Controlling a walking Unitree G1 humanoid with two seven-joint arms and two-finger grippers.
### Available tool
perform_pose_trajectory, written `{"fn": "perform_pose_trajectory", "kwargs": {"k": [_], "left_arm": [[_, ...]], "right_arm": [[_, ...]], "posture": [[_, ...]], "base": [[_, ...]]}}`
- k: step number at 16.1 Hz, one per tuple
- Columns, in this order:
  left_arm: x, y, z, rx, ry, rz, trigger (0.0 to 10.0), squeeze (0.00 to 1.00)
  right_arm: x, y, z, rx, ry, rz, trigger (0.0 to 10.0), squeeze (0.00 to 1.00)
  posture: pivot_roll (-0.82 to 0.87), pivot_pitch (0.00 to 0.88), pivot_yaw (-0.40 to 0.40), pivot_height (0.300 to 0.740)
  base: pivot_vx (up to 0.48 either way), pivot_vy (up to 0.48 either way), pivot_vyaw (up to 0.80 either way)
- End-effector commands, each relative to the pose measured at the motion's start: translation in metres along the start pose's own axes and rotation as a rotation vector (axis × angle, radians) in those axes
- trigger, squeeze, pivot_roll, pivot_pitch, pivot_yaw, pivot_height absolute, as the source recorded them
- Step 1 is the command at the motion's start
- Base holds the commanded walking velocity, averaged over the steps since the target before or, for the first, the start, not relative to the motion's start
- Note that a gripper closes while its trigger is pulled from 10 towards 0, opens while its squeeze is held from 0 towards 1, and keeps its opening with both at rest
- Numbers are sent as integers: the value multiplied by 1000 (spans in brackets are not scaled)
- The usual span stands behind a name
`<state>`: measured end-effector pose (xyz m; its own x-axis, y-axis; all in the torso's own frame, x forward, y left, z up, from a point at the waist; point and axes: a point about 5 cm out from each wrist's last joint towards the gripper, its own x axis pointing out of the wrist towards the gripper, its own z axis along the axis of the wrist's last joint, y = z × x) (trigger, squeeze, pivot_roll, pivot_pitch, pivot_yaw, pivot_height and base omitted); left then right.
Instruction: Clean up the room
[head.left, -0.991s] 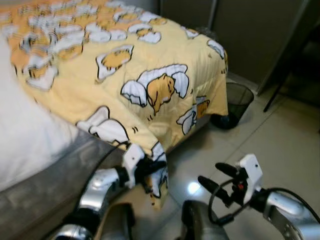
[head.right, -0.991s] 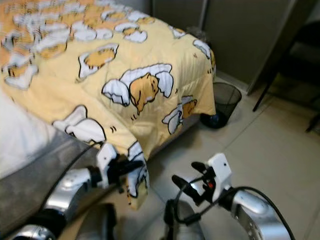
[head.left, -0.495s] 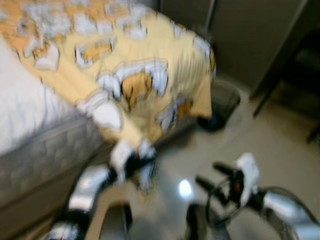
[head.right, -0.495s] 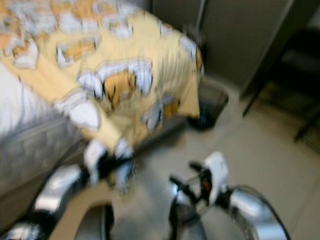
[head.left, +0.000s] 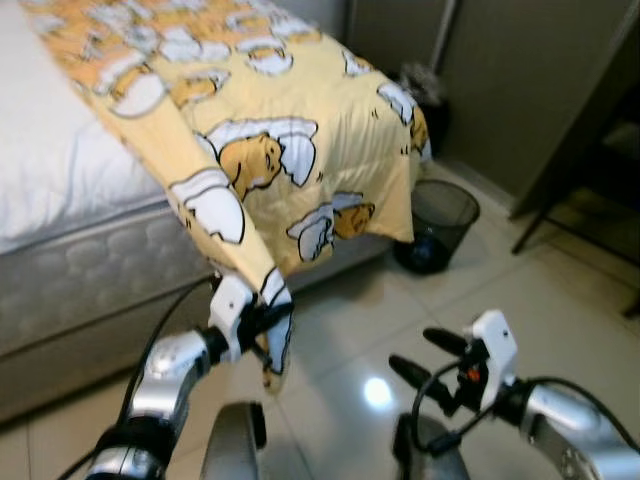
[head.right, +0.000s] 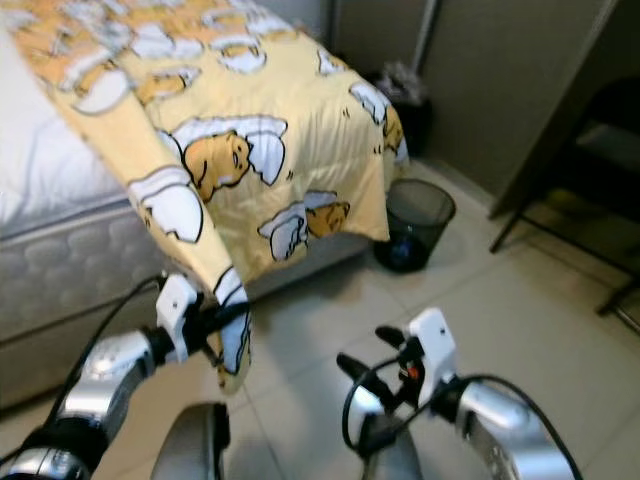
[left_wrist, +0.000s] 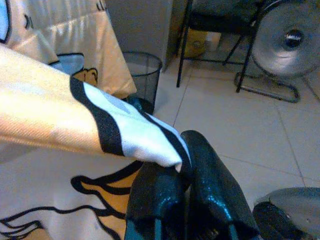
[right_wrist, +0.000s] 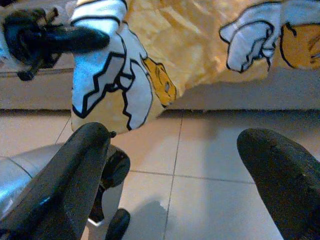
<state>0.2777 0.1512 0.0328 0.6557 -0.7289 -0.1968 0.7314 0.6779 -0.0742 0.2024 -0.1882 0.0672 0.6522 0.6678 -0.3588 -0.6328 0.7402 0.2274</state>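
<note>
A yellow quilt (head.left: 290, 130) printed with white and orange cartoon figures lies over the bed (head.left: 70, 270) and hangs off its near side. My left gripper (head.left: 272, 318) is shut on the quilt's hanging corner (left_wrist: 125, 135), which it holds off the bed above the floor. In the left wrist view both black fingers (left_wrist: 210, 190) pinch the cloth. To the right, my right gripper (head.left: 420, 358) stands open above the floor tiles with nothing between its fingers (right_wrist: 280, 180).
A black mesh wastebasket (head.left: 440, 225) stands on the tiled floor at the bed's foot corner. Dark cabinet doors (head.left: 520, 80) line the far wall. A dark chair (head.right: 590, 170) is at the right, and a floor fan (left_wrist: 290, 45) stands beyond it. Bare mattress side (head.left: 90, 280) faces me.
The camera has swung, so the bed now sits further left and more floor shows. My left gripper still holds the quilt corner, now pulled out from the bed. The right gripper stays open.
</note>
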Motion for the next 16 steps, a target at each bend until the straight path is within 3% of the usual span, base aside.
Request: {"fn": "perform_pose_trajectory", "kwargs": {"k": [1,2,3,4,5,6,7,8,10,12,16], "left_arm": [[28,-45,-6,-35,8,-168,0,0],[40,-56,-2,-64,-24,-121,0,0],[43,-56,-1,-89,-32,-88,0,0],[55,-40,20,-95,-102,111,2392,0],[61,-34,33,-113,-153,193,4510,0],[69,-36,45,-52,-159,203,1490,0],[71,-36,44,-45,-125,195,8314,0],[70,-31,43,-51,-114,208,10000,0],[62,-18,36,-27,-48,226,10000,0],[60,-17,33,11,-7,229,10000,0],[59,-16,29,8,14,222,10000,0]], "right_arm": [[-3,-2,-3,1,9,-20,10000,0],[-3,-2,-2,0,7,-24,10000,0],[-3,-2,-2,-1,6,-25,10000,0],[-4,-4,-2,2,1,-38,10000,0],[-4,-5,-2,3,2,-42,10000,0],[-2,-5,1,-2,-3,-41,10000,0],[-1,-8,3,-4,-15,-57,10000,0],[-1,-9,3,-1,-20,-65,10000,0],[1,-8,-1,10,-19,-69,10000,0],[3,-7,-3,16,-17,-67,10000,0],[2,-9,-7,20,-11,-70,10000,0]], "posture": [[-141,0,11,587],[-143,0,12,587],[-143,0,12,587],[-144,0,9,587],[-147,0,6,587],[-158,0,14,587],[-164,0,22,587],[-165,0,26,587],[-154,0,29,587],[-145,0,28,587],[-151,0,36,587]], "base": [[0,0,0],[0,0,0],[0,0,0],[0,0,0],[0,0,0],[0,0,0],[0,0,0],[0,0,0],[0,234,0],[0,469,0],[0,469,0]]}}
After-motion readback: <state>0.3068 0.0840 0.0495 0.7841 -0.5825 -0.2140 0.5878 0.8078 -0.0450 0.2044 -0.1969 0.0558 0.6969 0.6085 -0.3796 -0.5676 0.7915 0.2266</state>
